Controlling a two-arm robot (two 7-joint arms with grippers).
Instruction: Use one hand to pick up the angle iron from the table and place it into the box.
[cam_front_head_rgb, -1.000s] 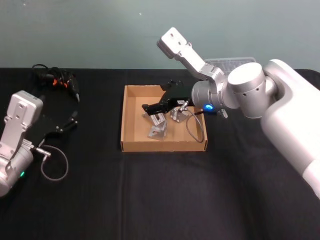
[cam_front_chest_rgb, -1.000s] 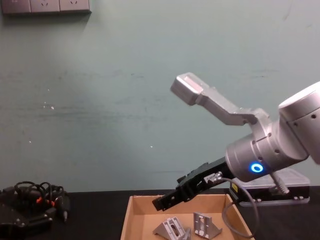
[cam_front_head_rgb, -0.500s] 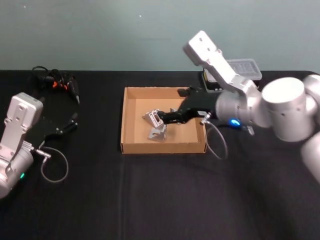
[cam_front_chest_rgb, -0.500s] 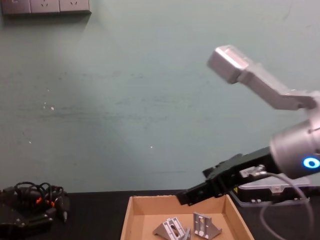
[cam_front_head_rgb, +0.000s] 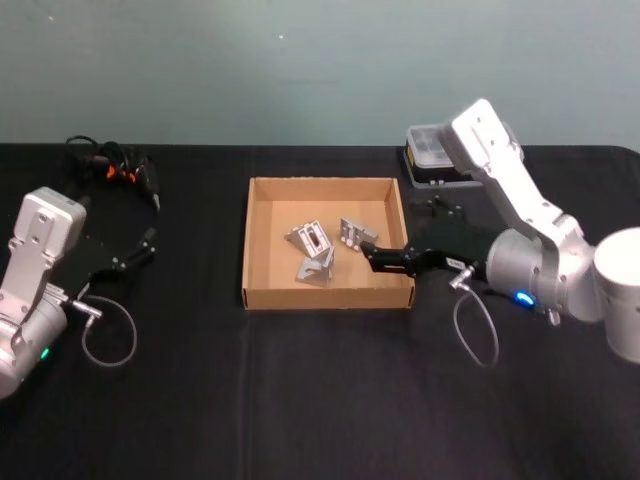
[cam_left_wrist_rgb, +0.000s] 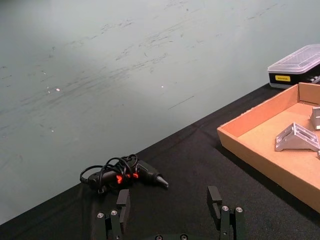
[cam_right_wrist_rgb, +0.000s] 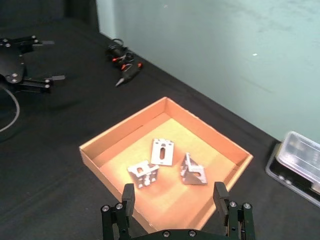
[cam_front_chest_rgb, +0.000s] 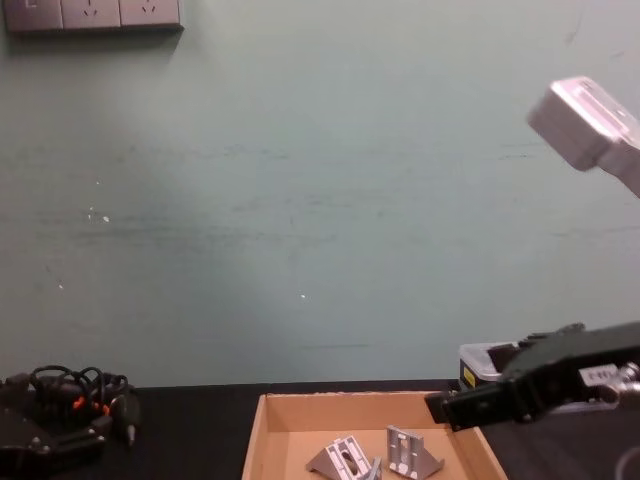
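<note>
Three angle irons (cam_front_head_rgb: 322, 250) lie in the box (cam_front_head_rgb: 262, 293).
I see my right gripper (cam_front_head_rgb: 372, 254) spread wide, empty, over its right wall; the organiser case's (cam_front_head_rgb: 432, 150) yellow label is unreadable.

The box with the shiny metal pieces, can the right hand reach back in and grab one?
Probably yes. The right hand is open at the box's right wall, the box has no lid, and nothing covers the angle irons.

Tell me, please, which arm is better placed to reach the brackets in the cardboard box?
The right: its open gripper sits at the cardboard box's right wall, beside the angle brackets. The left gripper rests far left.
</note>
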